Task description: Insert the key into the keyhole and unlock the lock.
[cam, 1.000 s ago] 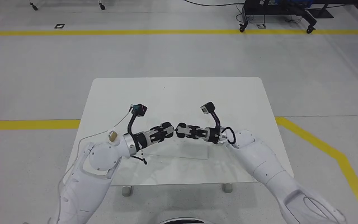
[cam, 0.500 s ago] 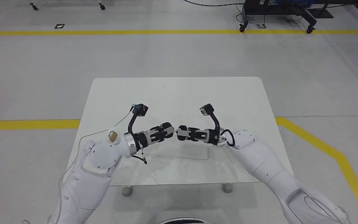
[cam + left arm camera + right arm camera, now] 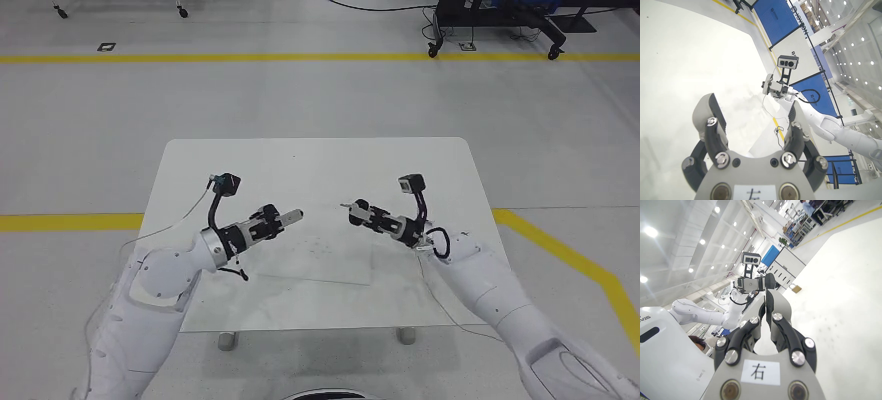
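Top view: the two arms were held over the white table, their ends pointing at each other and well apart. The left gripper and the right gripper faced one another across a gap of bare tabletop.

Left wrist view: the left gripper stood wide open with nothing between its pads. The right gripper showed farther off, almost straight ahead.

Right wrist view: the right gripper had its fingers pressed tight together. The key was pinched between them. Beyond it a brass-coloured padlock appeared to lie on the table, held by neither gripper. The padlock sat near the left gripper and farther from the right one, so the left arm was judged the nearer. Its shackle end seemed to point roughly toward the left gripper, and its body away from it. The next move likely turned on the open left gripper taking hold of that padlock so the keyhole could be presented to the right arm.
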Robot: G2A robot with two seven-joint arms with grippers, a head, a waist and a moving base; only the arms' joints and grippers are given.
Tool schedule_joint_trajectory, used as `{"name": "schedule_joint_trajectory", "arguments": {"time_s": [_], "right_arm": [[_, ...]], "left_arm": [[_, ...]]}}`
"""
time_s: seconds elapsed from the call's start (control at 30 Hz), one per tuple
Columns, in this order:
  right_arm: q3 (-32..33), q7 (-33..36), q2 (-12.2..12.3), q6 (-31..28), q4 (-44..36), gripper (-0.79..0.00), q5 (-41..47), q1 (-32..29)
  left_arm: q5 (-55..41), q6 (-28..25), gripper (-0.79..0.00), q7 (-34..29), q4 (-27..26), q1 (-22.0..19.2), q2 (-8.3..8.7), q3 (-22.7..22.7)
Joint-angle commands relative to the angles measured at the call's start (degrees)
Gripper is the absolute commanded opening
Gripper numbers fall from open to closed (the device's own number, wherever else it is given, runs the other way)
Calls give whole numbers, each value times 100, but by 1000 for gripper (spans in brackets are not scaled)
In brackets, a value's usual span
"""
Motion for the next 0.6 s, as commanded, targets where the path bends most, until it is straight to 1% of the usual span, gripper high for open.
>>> {"name": "schedule_joint_trajectory", "arguments": {"time_s": [0.0,0.07,0.13,0.4,0.5,0.57], "right_arm": [[347,17,96,11,-23,-785,-6,-113],[570,17,142,11,-145,-785,107,-212],[570,17,142,11,-145,-785,107,-212],[570,17,142,11,-145,-785,107,-212],[570,17,142,11,-145,-785,107,-212],[570,17,142,11,-145,-785,107,-212]], "left_arm": [[61,-34,0,-6,5,32,28,-156],[123,36,0,92,61,64,46,-288],[166,230,0,186,-12,128,59,-393],[167,259,0,194,-45,146,61,-406],[446,88,0,213,-318,313,69,-263],[788,18,0,360,-669,575,97,-357]]}}
